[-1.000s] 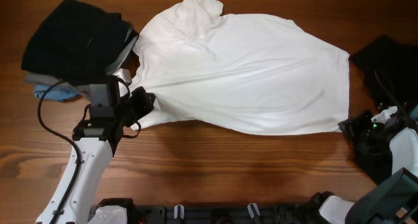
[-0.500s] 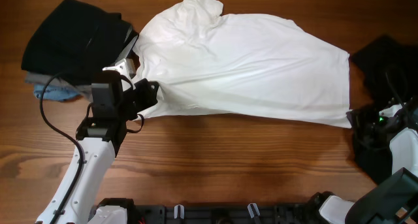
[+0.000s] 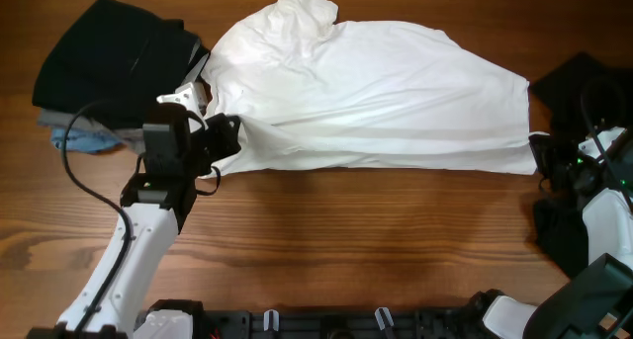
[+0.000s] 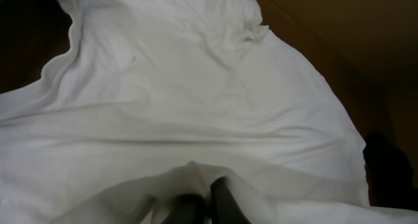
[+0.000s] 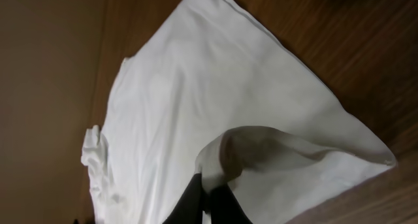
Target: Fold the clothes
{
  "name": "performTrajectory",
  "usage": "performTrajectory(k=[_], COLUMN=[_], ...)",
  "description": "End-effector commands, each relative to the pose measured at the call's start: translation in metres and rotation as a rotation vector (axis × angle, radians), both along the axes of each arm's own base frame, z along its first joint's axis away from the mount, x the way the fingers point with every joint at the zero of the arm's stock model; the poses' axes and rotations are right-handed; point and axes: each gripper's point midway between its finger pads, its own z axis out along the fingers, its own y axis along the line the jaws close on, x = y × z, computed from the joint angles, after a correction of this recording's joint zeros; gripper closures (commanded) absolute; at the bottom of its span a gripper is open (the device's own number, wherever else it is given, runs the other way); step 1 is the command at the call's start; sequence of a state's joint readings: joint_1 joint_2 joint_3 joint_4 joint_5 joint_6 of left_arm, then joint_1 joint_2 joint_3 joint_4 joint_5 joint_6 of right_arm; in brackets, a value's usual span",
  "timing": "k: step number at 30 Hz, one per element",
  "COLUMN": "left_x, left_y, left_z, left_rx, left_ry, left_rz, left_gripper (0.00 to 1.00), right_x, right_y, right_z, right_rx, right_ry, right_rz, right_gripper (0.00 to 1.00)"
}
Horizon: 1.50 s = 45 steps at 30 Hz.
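Shirt lies spread across the far half of the surface, between the dark clothes at either side. Left jaws and right jaws are each closed on its near hem at opposite ends, apparently to keep that edge taut and level for folding over

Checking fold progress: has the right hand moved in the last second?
Yes. The right hand, shut on the hem of the white T-shirt, moved away from the table's near edge, toward the black garment beyond it.
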<state>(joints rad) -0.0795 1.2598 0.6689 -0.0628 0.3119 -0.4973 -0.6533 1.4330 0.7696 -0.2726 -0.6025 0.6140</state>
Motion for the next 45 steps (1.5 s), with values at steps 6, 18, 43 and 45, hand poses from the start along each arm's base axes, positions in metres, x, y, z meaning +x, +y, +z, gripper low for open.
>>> performTrajectory(k=[6,18,43,45], left_x=[0.023,0.041,-0.028,-0.025], left_y=[-0.013,-0.01,0.03,0.03], left_z=[-0.017,-0.024,-0.098,-0.097], left_rx=[0.023,0.037,0.252,0.276], left_ry=[-0.032,-0.073,0.308,0.287], left_rz=[-0.036,-0.01,-0.036,-0.06], left_gripper=[0.96,0.96,0.39,0.37], right_x=[0.005,0.007,-0.016,-0.015], right_y=[-0.014,-0.018,0.032,0.032], right_z=[0.008,-0.002,-0.017,-0.017], right_rx=[-0.01,-0.016,0.038,0.037], right_ry=[-0.001,0.02,0.05,0.049], right_rz=[-0.092,-0.104,0.202,0.202], right_gripper=[0.96,0.96,0.33,0.34])
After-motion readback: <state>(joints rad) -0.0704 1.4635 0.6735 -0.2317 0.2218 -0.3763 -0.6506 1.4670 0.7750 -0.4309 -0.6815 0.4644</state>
